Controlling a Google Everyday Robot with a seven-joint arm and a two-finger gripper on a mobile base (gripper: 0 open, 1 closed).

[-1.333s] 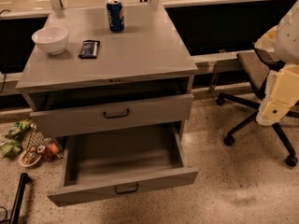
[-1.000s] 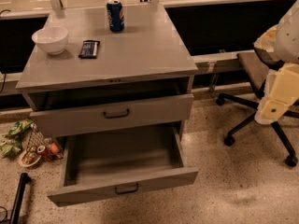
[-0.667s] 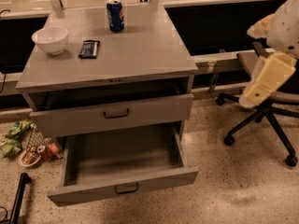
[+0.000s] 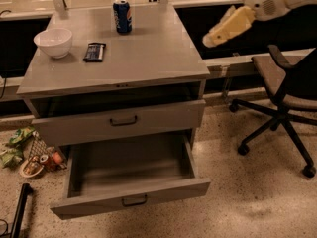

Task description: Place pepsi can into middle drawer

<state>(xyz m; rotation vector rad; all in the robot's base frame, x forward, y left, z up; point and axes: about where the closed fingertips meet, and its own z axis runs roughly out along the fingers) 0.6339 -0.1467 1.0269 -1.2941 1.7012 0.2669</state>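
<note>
The pepsi can (image 4: pixel 122 16), blue with a silver top, stands upright at the back of the grey cabinet top (image 4: pixel 148 53). My gripper (image 4: pixel 218 34), on a cream-coloured arm coming in from the upper right, hangs in the air just right of the cabinet's right edge, well apart from the can. Below the top, an upper drawer (image 4: pixel 119 122) is pulled out a little. A lower drawer (image 4: pixel 130 168) is pulled far out and holds nothing. I cannot tell which one is the middle drawer.
A white bowl (image 4: pixel 53 41) and a flat dark snack bar (image 4: pixel 94 51) lie on the left of the cabinet top. A black office chair (image 4: pixel 285 98) stands to the right. Litter (image 4: pixel 29 155) lies on the floor at the left.
My arm has swung left and risen only a little, and is now well above the height of the cabinet top near its right edge. The can and the drawers have not moved.
</note>
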